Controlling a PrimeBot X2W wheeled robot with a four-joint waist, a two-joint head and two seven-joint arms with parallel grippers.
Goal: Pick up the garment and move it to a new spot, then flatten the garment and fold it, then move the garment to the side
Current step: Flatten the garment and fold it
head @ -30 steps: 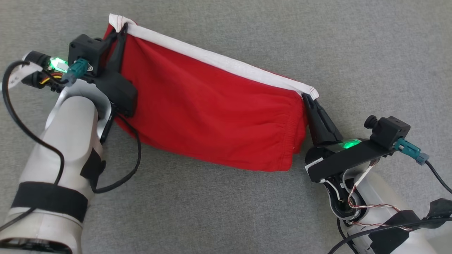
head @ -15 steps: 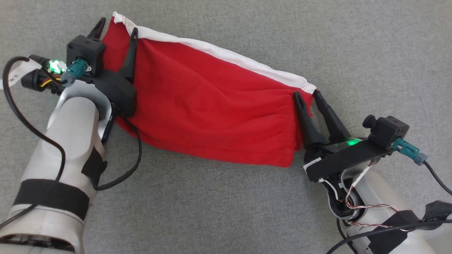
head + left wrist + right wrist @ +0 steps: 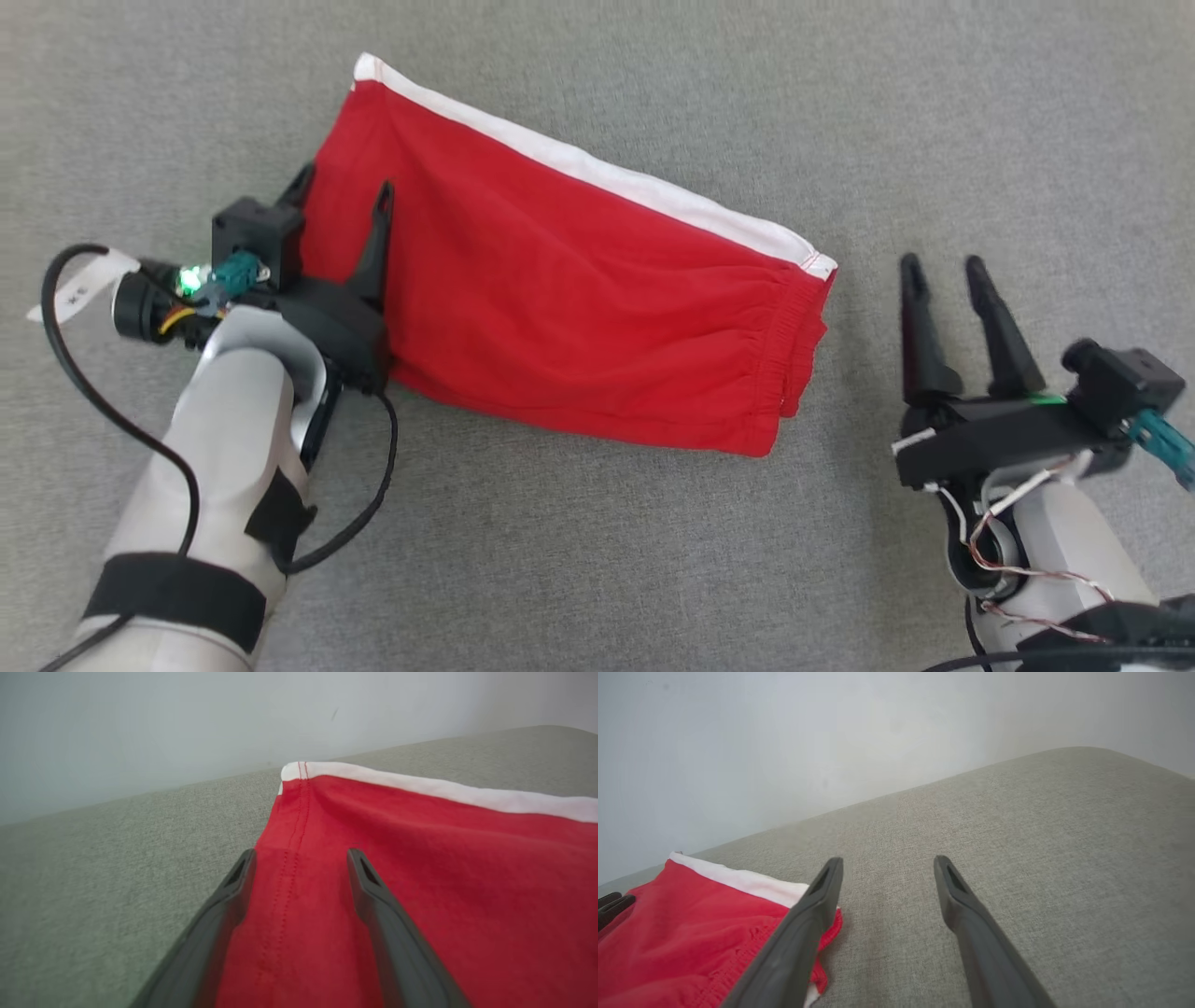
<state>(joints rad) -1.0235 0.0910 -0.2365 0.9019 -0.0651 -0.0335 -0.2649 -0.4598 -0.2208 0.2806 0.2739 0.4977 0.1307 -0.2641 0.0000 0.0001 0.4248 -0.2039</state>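
Note:
The garment (image 3: 579,280) is a red folded piece with a white band along its far edge, lying flat and slanted on the grey fabric surface. My left gripper (image 3: 344,189) is open over the garment's left edge, one finger on each side of the seam (image 3: 289,858), holding nothing. My right gripper (image 3: 941,263) is open too, standing clear on the bare surface just right of the garment's elastic right end (image 3: 738,933). In the right wrist view my right gripper (image 3: 887,863) has only grey surface between its fingers.
The grey fabric surface (image 3: 597,560) stretches wide in front of, behind and to the right of the garment. A pale wall (image 3: 784,742) rises beyond its far edge. A black cable (image 3: 373,495) loops off my left forearm beside the garment's front edge.
Both grippers opened and let go of the white-banded corners. The garment dropped flat. Both arms then drew back, the right one off to the right, clear of the cloth.

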